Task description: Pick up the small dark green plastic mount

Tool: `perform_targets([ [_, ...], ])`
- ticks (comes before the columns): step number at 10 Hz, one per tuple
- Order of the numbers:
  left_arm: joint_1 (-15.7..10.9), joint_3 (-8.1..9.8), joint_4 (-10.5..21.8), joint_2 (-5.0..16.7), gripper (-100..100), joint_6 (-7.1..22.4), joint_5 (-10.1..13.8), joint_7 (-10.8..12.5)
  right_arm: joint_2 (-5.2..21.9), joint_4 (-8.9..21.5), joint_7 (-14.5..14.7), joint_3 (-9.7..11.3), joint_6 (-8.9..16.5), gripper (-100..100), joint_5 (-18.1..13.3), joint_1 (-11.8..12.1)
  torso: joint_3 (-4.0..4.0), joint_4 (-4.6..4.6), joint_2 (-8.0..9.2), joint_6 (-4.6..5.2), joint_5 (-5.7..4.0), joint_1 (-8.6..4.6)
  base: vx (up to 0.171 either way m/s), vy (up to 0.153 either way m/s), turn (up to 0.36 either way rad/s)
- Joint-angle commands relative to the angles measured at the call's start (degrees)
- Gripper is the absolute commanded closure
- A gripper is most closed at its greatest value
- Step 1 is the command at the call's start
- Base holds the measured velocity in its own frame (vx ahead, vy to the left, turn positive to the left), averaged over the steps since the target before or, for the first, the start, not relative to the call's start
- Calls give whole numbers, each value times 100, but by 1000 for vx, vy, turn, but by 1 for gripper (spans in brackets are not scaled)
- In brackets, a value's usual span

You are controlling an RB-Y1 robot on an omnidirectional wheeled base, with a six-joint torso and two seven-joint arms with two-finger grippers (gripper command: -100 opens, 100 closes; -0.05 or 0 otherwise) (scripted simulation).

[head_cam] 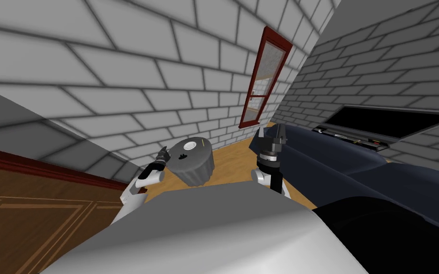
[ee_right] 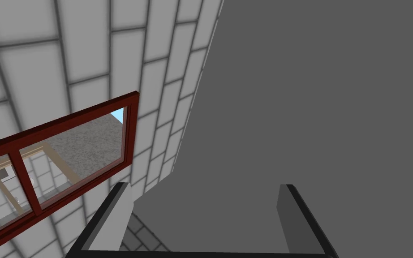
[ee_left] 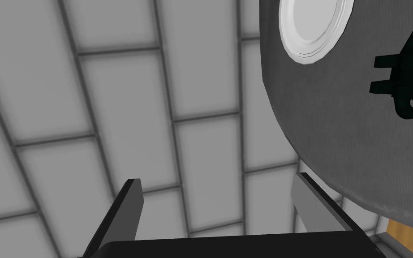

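Note:
A small dark mount (ee_left: 406, 76) with two prongs and two holes lies flat on top of a round dark grey stool (ee_left: 344, 130). In the head view the mount (head_cam: 182, 156) is a small dark shape on the stool (head_cam: 195, 164), next to a white plate (head_cam: 190, 144). My left gripper (head_cam: 163, 155) hovers just left of the stool, open, with nothing between its fingers (ee_left: 127, 210); the mount lies beyond and to the side of them. My right gripper (head_cam: 272, 135) is raised right of the stool, open and empty, with fingers (ee_right: 116, 215) apart.
A white plate (ee_left: 313, 27) sits on the stool beside the mount. A brick wall stands close behind. A dark blue sofa (head_cam: 356, 161) runs along the right. A red-framed window (head_cam: 264, 76) is in that same brick wall. Wooden floor (head_cam: 235, 161) shows between stool and sofa.

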State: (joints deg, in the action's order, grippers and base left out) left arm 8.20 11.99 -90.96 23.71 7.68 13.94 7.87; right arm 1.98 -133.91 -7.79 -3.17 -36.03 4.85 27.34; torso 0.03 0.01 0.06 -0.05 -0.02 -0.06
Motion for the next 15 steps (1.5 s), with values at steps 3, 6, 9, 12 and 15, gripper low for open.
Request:
perform_targets([
  [3,-394,189,672,265,-100,538,186,51,0,0,0,0,0,0,0,0,0,0,1,0,1,2,-8,-17,-137],
  [6,-593,269,1158,373,-100,969,255,68,0,0,0,0,0,0,0,-1,1,1,2,4,0,5,-10,-5,-123],
  [9,-794,345,1525,474,-100,1272,316,82,0,0,0,0,0,0,0,0,1,0,2,-1,2,10,-7,2,-83],
  [12,-1204,482,2077,654,-100,1790,412,104,0,0,0,0,0,0,0,0,1,0,2,-2,3,11,-12,12,-150],
  [15,-1409,543,2422,731,-100,2097,447,111,0,0,0,-1,0,0,0,1,1,1,2,-4,3,13,-10,17,-76],
])
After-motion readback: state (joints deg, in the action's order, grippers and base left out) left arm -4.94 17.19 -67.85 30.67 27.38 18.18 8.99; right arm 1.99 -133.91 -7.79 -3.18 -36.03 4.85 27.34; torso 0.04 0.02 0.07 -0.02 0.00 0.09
